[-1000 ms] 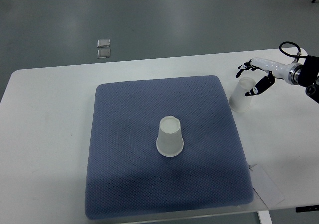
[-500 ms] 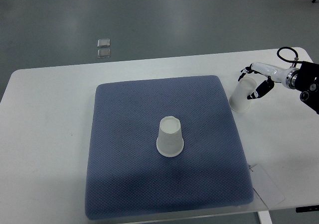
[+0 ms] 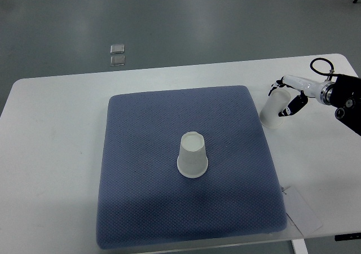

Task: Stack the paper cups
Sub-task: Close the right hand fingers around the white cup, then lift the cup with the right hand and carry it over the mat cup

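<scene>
Standing upside down near the middle of the blue mat (image 3: pixel 146 197), one cup (image 3: pixel 192 155) has bare mat on every side. Farther back, just off the mat's right edge on the white table (image 3: pixel 51 152), the second cup (image 3: pixel 274 109) stands, the right hand (image 3: pixel 287 96) wrapped around its top. Plenty of open table lies left.
</scene>
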